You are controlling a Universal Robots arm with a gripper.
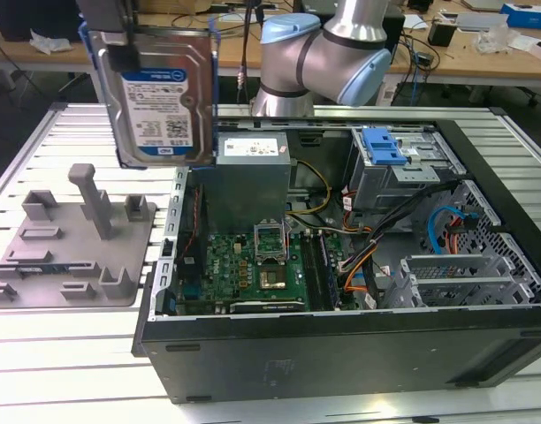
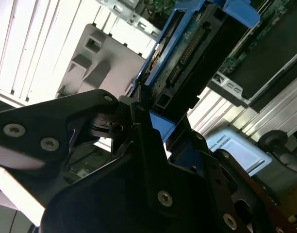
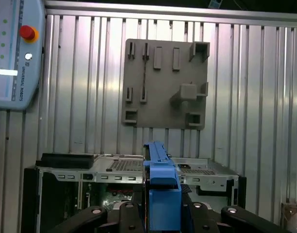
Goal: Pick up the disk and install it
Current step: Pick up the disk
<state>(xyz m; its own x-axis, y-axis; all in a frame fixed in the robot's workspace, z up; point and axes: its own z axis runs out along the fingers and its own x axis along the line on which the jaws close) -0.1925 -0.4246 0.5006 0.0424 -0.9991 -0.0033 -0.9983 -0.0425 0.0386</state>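
The disk (image 1: 156, 97), a silver hard drive with a white-and-blue label in a blue carrier frame, hangs upright in the air. It is above the table, over the far-left corner of the open computer case (image 1: 341, 265) in the exterior view. My gripper (image 1: 120, 44) is shut on its upper part. In the second wrist view the disk's connector edge (image 2: 187, 58) faces the camera, just beyond the black fingers (image 2: 143, 131). The first wrist view has the blue carrier edge (image 3: 160, 189) clamped between the fingers (image 3: 124, 216).
A grey holding fixture (image 1: 76, 238) lies on the slatted metal table (image 1: 41, 353) at the exterior view's left. Inside the case sit a grey power supply box (image 1: 250, 177), the motherboard (image 1: 253, 265) and a drive cage with a blue latch (image 1: 383, 146). A teach pendant (image 3: 15, 53) lies on the table.
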